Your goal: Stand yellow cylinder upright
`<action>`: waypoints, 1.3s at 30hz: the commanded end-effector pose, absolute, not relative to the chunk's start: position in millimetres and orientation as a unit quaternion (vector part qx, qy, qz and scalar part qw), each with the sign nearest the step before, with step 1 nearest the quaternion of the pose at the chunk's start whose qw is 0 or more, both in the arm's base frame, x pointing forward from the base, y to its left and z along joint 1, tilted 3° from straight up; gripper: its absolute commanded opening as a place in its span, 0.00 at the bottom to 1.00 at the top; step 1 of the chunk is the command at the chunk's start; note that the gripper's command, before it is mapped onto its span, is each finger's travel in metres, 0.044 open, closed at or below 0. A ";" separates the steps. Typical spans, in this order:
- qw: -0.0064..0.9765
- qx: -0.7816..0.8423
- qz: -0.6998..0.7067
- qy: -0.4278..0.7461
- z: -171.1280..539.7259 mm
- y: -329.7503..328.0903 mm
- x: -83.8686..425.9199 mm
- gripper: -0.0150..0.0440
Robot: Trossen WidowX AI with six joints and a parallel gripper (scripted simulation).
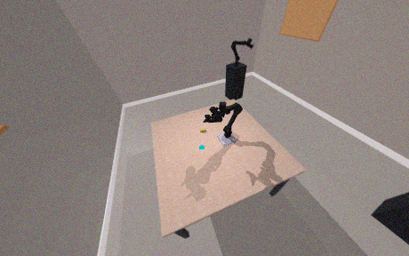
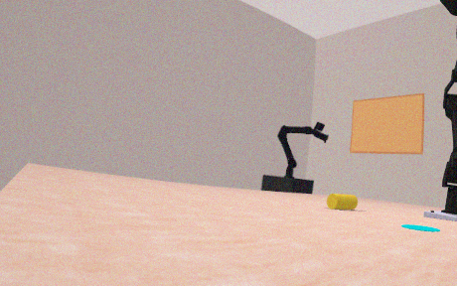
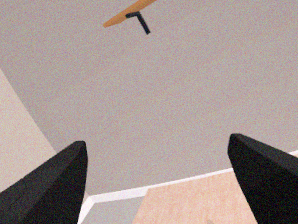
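Yellow cylinder, position: the plain yellow tall cylinder (image 1: 203,131) (image 2: 343,202) lies on its side on the pale pinkish-tan table top (image 1: 178,178) (image 2: 149,238) (image 3: 190,200), apart from the target.
Cyan circle: the flat cyan disc-shaped marking (image 1: 202,147) (image 2: 420,228) has no cylinder on it; in the exterior view it lies to the right of the cylinder and nearer the camera.
Black jointed arm (image 1: 234,119) (image 2: 453,114): raised above the table, mounted on a pale base plate (image 1: 220,139) (image 2: 432,214).
Black two-fingered gripper (image 1: 204,120) (image 3: 160,147): fingers well parted, though short of fully spread; nothing held. The exterior view does not show it.
Work done: none of the placement, as far as visible; the cylinder is neither gripped nor upright.
Work left: grasp, lift, turn upright, set down inside the circle, release, withdraw.
Stage, judged: approach to the cylinder; the gripper should need to come down and line up with it.
Cylinder, appearance: even yellow, darker along its lower side, with one round end face towards the left in the exterior view. Its length looks modest against its width there, possibly through foreshortening. No markings discernible.
Wrist view: cylinder and circle not identifiable.
Risk, judged: a round side may roll if nudged.
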State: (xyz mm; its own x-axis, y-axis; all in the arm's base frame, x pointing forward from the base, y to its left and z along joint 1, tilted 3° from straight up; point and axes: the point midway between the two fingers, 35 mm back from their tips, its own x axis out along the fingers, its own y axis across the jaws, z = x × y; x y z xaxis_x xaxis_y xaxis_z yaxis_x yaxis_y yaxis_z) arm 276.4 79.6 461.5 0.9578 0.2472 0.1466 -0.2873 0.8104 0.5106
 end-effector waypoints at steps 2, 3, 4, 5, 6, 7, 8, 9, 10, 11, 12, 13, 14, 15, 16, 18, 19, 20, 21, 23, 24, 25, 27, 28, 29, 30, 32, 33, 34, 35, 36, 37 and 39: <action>0.972 0.220 0.082 0.016 434.5 59.1 305.4 0.78; 0.975 0.208 0.069 0.028 428.0 53.9 311.0 0.78; 0.978 0.197 0.057 0.041 421.5 48.4 316.4 0.78; 0.980 0.187 0.045 0.054 414.9 42.6 321.4 0.78; 0.981 0.176 0.033 0.068 408.2 36.7 326.1 0.78; 0.983 0.166 0.022 0.081 401.6 30.5 330.6 0.78; 0.983 0.156 0.010 0.095 394.8 24.2 334.7 0.78; 0.983 0.146 -0.001 0.109 388.0 17.7 338.5 0.78; 0.983 0.137 -0.011 0.124 381.3 11.0 341.9 0.78; 0.982 0.128 -0.022 0.138 374.4 4.2 345.1 0.78; 0.980 0.119 -0.032 0.153 367.6 -2.8 347.9 0.78; 0.979 0.111 -0.041 0.168 360.8 -9.8 350.3 0.78; 0.976 0.103 -0.051 0.183 353.9 -17.0 352.5 0.78; 0.974 0.095 -0.060 0.198 347.1 -24.2 354.2 0.78; 0.971 0.088 -0.068 0.214 340.2 -31.5 355.7 0.78; 0.963 0.075 -0.084 0.244 326.6 -46.3 357.5 0.78; 0.959 0.069 -0.092 0.260 319.9 -53.7 357.9 0.78; 0.954 0.063 -0.099 0.276 313.1 -61.1 358.0 0.78; 0.949 0.058 -0.105 0.291 306.4 -68.5 357.7 0.78; 0.938 0.049 -0.117 0.323 293.2 -83.2 356.2 0.78; 0.932 0.045 -0.122 0.338 286.7 -90.5 354.9 0.78; 0.926 0.042 -0.127 0.354 280.2 -97.8 353.3 0.78; 0.912 0.037 -0.135 0.385 267.5 -112.0 349.3 0.78; 0.905 0.035 -0.139 0.400 261.2 -119.0 346.8 0.78; 0.898 0.033 -0.142 0.416 255.0 -125.9 344.0 0.78; 0.890 0.032 -0.144 0.431 249.0 -132.6 341.0 0.78; 0.874 0.031 -0.148 0.461 237.1 -145.7 334.0 0.78; 0.866 0.031 -0.149 0.476 231.3 -152.0 330.2 0.78; 0.858 0.032 -0.150 0.490 225.6 -158.2 326.1 0.78; 0.850 0.033 -0.150 0.504 220.1 -164.2 321.8 0.78; 0.841 0.035 -0.150 0.518 214.6 -170.1 317.3 0.78; 0.832 0.037 -0.149 0.532 209.3 -175.7 312.5 0.78; 0.815 0.042 -0.147 0.559 199.0 -186.5 302.4 0.78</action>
